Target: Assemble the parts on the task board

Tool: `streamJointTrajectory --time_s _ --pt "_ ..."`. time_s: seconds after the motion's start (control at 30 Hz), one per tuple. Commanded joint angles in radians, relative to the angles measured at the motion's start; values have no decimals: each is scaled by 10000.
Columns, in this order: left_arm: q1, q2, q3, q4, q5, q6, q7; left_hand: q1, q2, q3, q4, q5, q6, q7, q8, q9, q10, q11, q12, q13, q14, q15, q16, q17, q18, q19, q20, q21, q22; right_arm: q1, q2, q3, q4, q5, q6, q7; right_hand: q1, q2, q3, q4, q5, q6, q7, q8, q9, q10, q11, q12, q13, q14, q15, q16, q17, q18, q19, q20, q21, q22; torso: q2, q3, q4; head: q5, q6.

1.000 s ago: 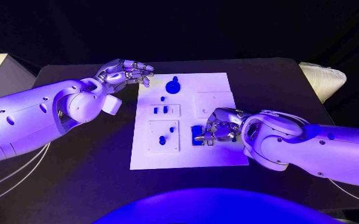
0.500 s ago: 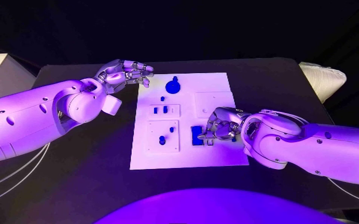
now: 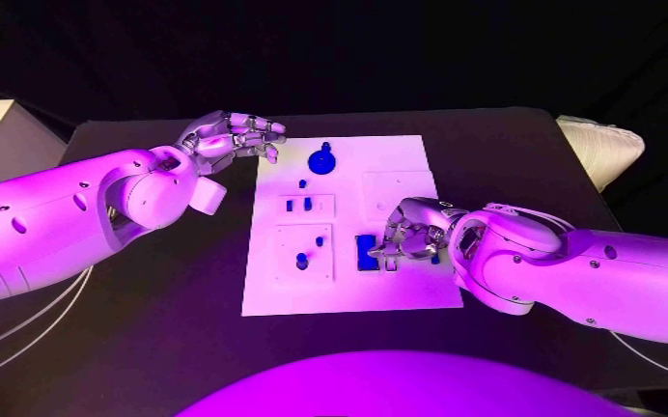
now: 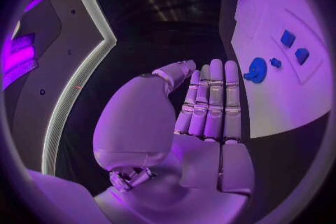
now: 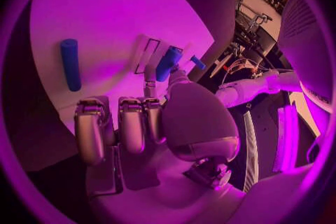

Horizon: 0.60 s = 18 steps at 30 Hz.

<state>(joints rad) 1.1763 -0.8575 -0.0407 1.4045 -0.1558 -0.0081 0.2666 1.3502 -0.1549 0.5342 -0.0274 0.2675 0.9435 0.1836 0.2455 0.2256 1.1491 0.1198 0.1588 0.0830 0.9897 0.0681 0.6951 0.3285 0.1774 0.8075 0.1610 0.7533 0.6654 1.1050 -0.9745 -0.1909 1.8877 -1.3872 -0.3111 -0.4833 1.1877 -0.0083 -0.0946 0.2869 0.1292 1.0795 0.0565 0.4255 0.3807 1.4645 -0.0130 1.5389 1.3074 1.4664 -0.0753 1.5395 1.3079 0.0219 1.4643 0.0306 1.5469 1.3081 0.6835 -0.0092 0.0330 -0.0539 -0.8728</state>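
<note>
The white task board (image 3: pixel 397 287) lies in the middle of the table. A round blue part (image 3: pixel 323 158) (image 4: pixel 256 70) stands near its far edge. Small blue pieces (image 3: pixel 298 205) sit in one raised plate, and two more (image 3: pixel 302 261) in the plate nearer me. My right hand (image 3: pixel 403 239) hovers over the board with its fingers (image 5: pixel 129 123) curled, beside a long blue block (image 3: pixel 366 251) (image 5: pixel 70 64) that lies free just past the fingertips. My left hand (image 3: pixel 230 135) (image 4: pixel 210 106) hovers off the board's far left corner and holds nothing.
A pale object (image 3: pixel 601 152) sits at the table's right edge. The black table (image 3: pixel 167 320) is bare left of the board. A blank raised plate (image 3: pixel 394 188) lies on the board behind my right hand.
My right hand's fingers have shifted slightly beside the blue block. The left hand and the other parts have not moved.
</note>
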Motion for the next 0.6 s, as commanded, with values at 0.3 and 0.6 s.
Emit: streamJointTrajectory --time_s 0.3,0.6 --pt "-7 27 1 7 44 144 53 9 109 55 4 53 5 85 -40 -8 -4 78 -33 10 25 9 -40 16 33 31 62 -38 2 228 -685 10 247 2502 -2201 2815 778 -176 213 -65 238 -890 332 -512 -273 893 242 -50 2460 866 171 -34 1792 -100 915 122 -344 2438 -24 -5 -11 -110 2" --pt "-22 99 -2 -15 57 105 134 0 110 55 10 52 3 85 -41 -12 -6 79 -37 11 25 12 -47 22 32 30 63 -40 3 778 -1802 8 148 4174 -1604 3714 1835 -424 501 -363 434 -947 418 -720 -393 909 320 0 2486 883 251 0 1872 -117 938 217 -259 2471 -27 -8 -18 -262 2"
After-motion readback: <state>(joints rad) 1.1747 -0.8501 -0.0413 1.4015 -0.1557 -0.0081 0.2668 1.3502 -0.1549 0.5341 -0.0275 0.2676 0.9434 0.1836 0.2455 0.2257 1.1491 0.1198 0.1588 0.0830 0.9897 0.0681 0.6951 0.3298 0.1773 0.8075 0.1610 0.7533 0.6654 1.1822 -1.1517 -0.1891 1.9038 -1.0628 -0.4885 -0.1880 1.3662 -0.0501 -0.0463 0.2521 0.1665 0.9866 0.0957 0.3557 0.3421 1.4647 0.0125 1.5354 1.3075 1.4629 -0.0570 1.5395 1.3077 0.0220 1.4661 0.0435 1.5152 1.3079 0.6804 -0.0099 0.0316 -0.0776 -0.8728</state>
